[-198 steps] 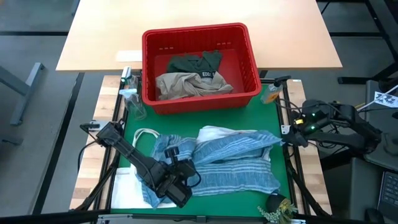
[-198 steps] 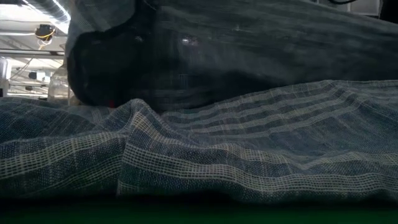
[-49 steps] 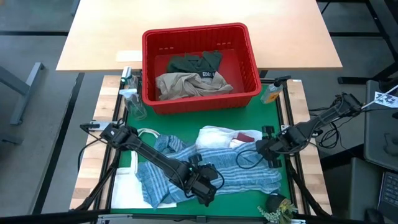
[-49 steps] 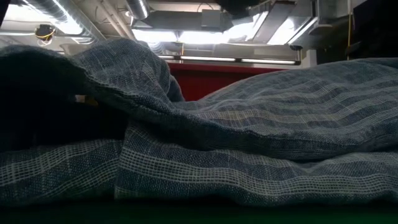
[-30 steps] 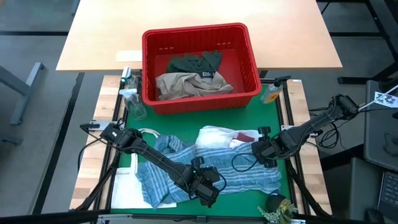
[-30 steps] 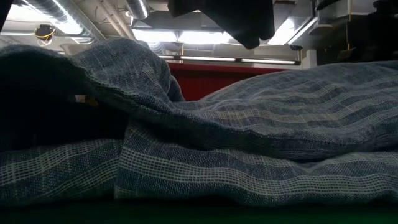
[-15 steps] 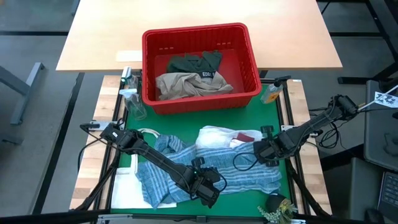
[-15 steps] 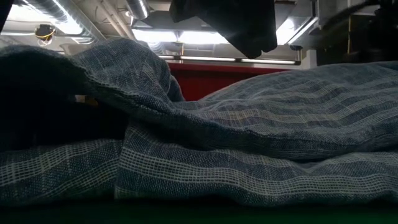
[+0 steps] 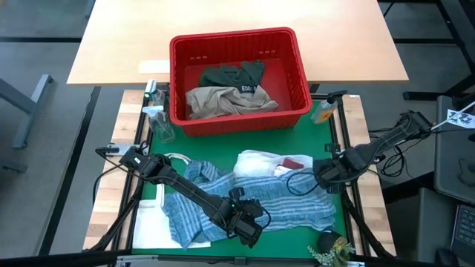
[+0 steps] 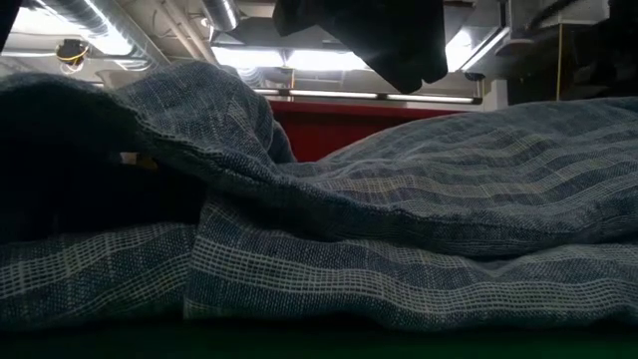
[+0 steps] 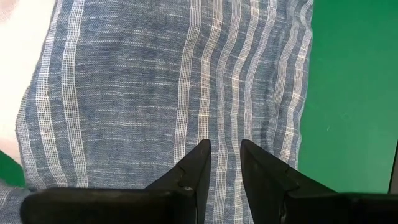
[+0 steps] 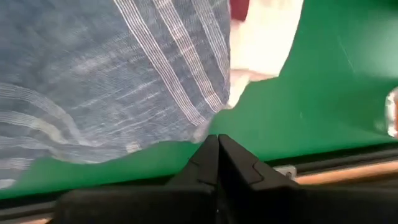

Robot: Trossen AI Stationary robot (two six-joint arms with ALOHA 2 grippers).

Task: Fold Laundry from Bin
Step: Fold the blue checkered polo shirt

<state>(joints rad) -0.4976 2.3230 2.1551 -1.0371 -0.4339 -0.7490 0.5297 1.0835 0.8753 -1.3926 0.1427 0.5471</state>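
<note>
- Both arms are dark, slim and jointed, with black cables looping beside them.
- Each tool (image 11: 222, 163) (image 12: 217, 155) ends in two black, wedge-shaped fingers.

A: Where's the red bin (image 9: 239, 80)?
B: Far edge of the green mat (image 9: 326, 130). Tan garment (image 9: 226, 100) and dark green garment (image 9: 236, 75) inside.
A: Striped cloth (image 9: 252, 200)?
B: Spread on the mat, near side of the bin. Left gripper (image 9: 247, 222) above it, right gripper (image 9: 323, 174) at its right edge. White garment (image 9: 260, 162) between cloth and bin.

Blue-and-white striped cloth (image 9: 293, 208), red bin (image 9: 239, 49)
</note>
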